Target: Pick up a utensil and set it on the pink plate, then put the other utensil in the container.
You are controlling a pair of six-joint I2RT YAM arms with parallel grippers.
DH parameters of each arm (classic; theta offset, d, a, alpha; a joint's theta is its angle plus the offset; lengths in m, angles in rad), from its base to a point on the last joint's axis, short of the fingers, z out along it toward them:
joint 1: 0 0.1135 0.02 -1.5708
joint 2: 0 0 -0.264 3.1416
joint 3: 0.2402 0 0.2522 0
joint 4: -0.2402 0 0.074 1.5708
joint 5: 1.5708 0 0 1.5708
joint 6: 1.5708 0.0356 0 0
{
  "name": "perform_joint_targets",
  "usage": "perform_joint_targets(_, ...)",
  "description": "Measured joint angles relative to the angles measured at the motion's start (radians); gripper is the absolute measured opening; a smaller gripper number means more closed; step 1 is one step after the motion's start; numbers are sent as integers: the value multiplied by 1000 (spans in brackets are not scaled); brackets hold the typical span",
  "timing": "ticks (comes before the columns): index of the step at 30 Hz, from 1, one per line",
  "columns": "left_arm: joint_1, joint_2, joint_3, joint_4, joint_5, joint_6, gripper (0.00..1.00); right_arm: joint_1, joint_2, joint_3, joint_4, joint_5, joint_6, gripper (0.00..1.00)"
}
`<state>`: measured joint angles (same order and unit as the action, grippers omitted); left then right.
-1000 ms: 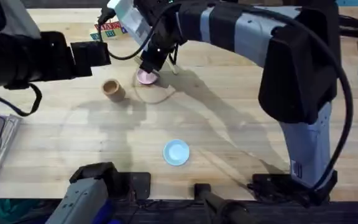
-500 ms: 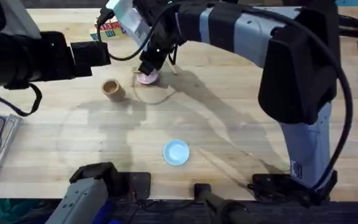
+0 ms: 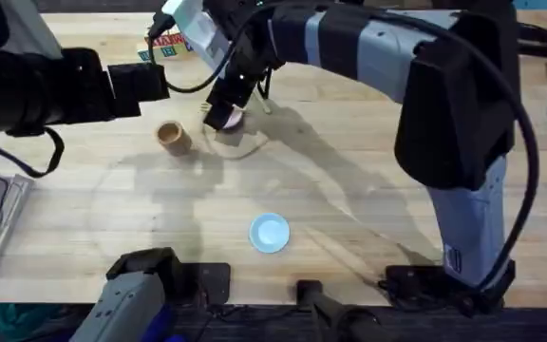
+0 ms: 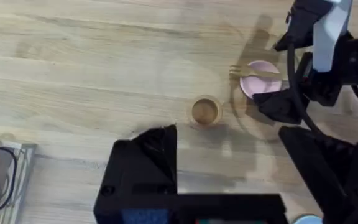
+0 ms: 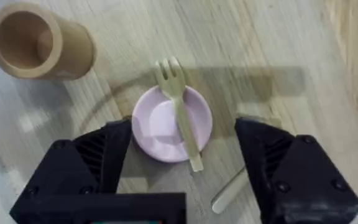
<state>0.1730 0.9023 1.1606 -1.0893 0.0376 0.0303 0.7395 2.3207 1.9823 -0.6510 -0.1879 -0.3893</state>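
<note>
Fork now lies across pink plate, right hand open, still above it.

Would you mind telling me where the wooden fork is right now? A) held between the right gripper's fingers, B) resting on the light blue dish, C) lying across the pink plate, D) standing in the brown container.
C: in the right wrist view the fork lies across the pink plate, tines past the rim, while the right gripper is open above it.
</note>
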Motion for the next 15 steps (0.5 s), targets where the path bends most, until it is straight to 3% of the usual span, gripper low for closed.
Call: perform_joint_targets(15,0,0,0,0,0,0,993,-46,-1,0,-67,0,0,995)
